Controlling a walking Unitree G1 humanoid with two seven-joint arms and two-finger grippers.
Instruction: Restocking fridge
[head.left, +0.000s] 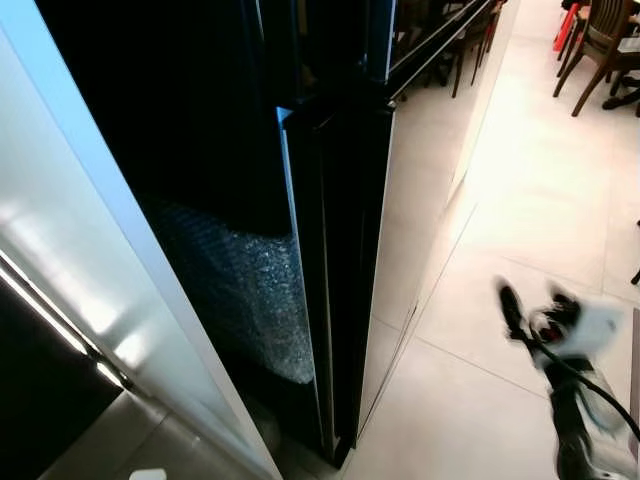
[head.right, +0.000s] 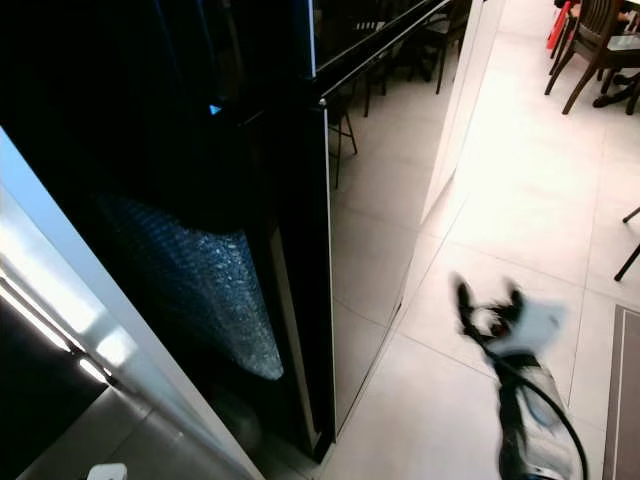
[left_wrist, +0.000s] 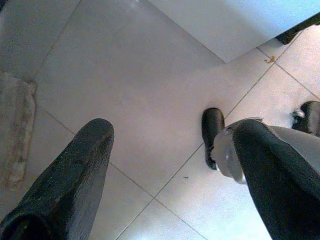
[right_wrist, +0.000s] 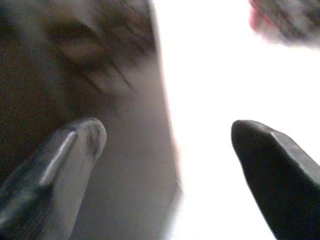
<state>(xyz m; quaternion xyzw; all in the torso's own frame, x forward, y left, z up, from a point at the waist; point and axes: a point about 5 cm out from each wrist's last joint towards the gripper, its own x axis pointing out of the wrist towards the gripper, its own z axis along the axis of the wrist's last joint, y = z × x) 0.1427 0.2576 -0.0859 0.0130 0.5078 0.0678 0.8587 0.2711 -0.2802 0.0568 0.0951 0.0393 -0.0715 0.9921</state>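
My right jaws (head.left: 535, 300) hang blurred above the pale tiled floor (head.left: 520, 200), spread wide and holding nothing. The tall glossy black fridge (head.left: 340, 250) stands off to their left, well apart, its dark door (head.left: 305, 270) ajar, with a patch of silvery bubble wrap (head.left: 250, 290) in the gap beside it. Brown wooden chairs (head.left: 598, 45) stand far ahead of them. My left jaws (left_wrist: 165, 165) are also wide and empty, pointing down at floor tiles near my own black foot (left_wrist: 212, 135).
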